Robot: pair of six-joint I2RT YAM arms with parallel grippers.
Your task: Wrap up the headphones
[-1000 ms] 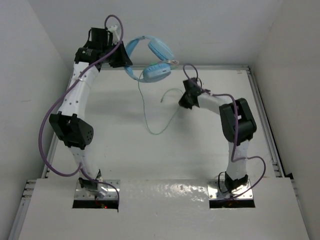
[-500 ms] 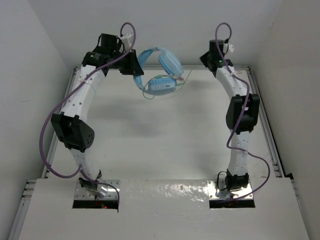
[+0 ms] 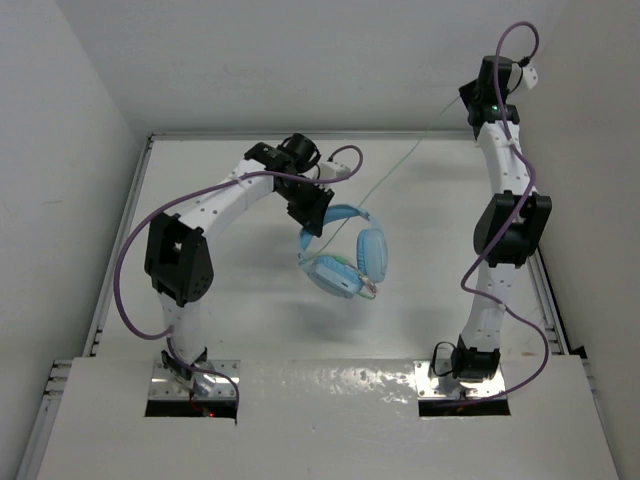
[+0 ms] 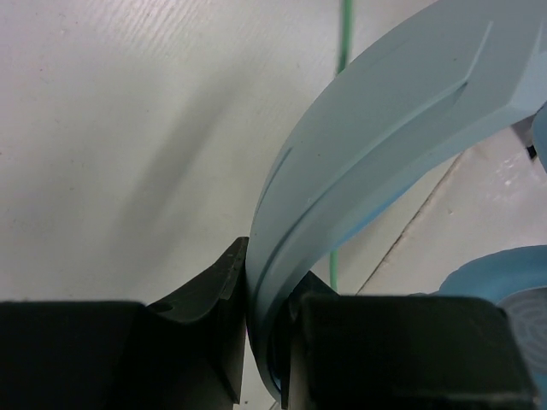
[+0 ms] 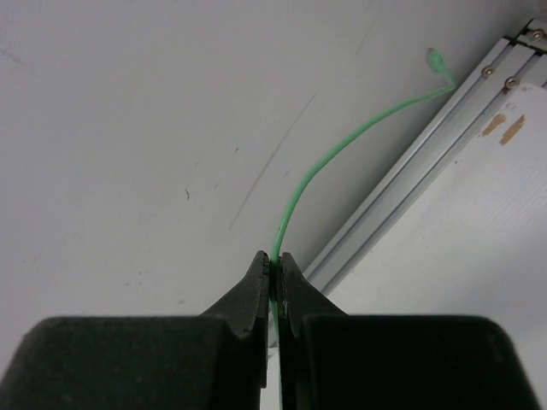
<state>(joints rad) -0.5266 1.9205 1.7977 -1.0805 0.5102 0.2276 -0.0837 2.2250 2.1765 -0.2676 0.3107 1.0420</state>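
**Table** [image 3: 400, 300]: one flat, matte white surface with a ribbed aluminium rail [image 5: 410, 171] along its edge, walled in by white panels.

**Arms**: two, white-shelled with black joints. The left arm [image 3: 215, 200] bends over the table's middle. The right arm [image 3: 505, 180] reaches up to the far right corner. Each arm trails one thick purple lead [image 3: 125, 270].

**Headphones** [image 3: 370, 250]: one light blue set over the middle of the table, just right of centre. The headband [image 4: 385, 128] is a smooth, curved plastic strip with a shallow groove. Two oval cups hang close together beneath it.

**Cable** [image 3: 395, 170]: one thin pale green cord running in a nearly straight line from the cups to the far right corner. Beyond the right fingers it curves to a small plug [image 5: 434, 60].

**Left gripper** [image 4: 265, 273]: two black, matte fingers pinching the headband edge-on.

**Right gripper** [image 5: 273, 260]: two black tapered fingers pressed together on the cable.
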